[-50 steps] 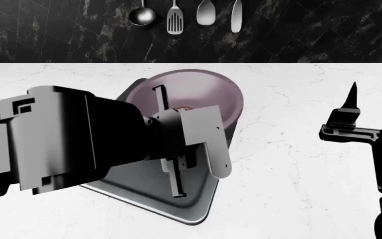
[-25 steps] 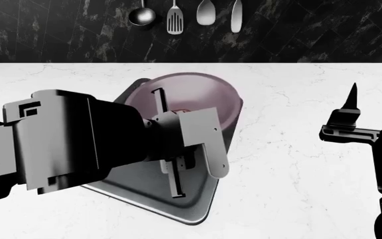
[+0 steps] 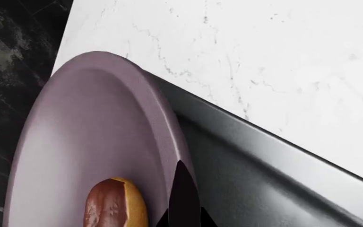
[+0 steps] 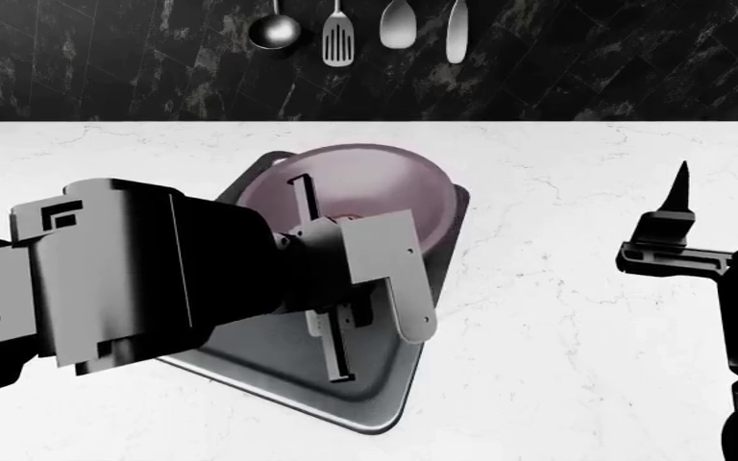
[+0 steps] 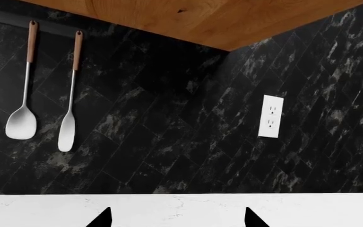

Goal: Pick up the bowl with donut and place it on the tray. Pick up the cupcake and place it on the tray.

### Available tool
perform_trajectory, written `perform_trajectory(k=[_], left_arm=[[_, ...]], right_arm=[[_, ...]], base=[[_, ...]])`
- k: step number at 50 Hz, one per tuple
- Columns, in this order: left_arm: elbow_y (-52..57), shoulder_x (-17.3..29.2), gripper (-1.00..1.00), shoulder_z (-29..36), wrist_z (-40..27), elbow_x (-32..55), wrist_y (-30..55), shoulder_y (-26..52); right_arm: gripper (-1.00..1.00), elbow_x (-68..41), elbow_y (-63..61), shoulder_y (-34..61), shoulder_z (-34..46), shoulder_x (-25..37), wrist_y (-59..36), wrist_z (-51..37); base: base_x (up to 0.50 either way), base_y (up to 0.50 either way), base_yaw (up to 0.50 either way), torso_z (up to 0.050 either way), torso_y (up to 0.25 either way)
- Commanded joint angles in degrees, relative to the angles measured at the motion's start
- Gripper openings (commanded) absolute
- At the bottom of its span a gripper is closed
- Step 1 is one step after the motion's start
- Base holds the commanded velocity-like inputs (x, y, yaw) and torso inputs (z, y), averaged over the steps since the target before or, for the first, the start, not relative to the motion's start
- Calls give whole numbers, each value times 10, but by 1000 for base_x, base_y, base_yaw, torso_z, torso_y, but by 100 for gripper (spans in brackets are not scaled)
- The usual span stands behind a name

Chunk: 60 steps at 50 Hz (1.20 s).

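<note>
left gripper (image 4: 324,288) hides bowl (image 4: 382,192), donut (image 3: 115,205) cropped

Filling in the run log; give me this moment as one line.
left gripper: shut on bowl rim | donut inside | bowl over tray | right gripper: open, idle

Head view high over tray (image 4: 382,403) and bowl (image 4: 395,187), left wrist close on both, right wrist wallward.
</note>
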State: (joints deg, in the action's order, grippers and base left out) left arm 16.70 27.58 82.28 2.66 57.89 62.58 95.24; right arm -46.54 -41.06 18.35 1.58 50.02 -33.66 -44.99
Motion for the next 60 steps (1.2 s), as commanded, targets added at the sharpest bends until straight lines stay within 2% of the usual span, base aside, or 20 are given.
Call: perform_trajectory(k=[1, 15, 16, 38, 49, 60], left_arm=[[-3, 2, -100, -2, -8, -19, -2, 0], [-9, -1, -100, 0, -7, -21, -3, -2], [-10, -2, 100, -1, -8, -20, -3, -2], [13, -1, 100, -33, -35, 8, 12, 14], [26, 28, 100, -96, -63, 50, 32, 62], [78, 71, 100, -139, -118, 139, 68, 60]], right_arm=[[100, -1, -1, 1, 1, 0, -1, -1], [100, -1, -2, -5, -4, 2, 1, -2], [100, -1, -2, -5, -4, 2, 2, -1], [100, -8, -6, 1, -8, 4, -1, -2], [100, -13, -12, -6, -15, 7, 1, -3], [100, -22, -24, -17, -27, 12, 4, -7]], base=[[0, 0, 0, 0, 0], [0, 0, 0, 0, 0], [0, 0, 0, 0, 0], [0, 0, 0, 0, 0], [0, 0, 0, 0, 0], [0, 0, 0, 0, 0]])
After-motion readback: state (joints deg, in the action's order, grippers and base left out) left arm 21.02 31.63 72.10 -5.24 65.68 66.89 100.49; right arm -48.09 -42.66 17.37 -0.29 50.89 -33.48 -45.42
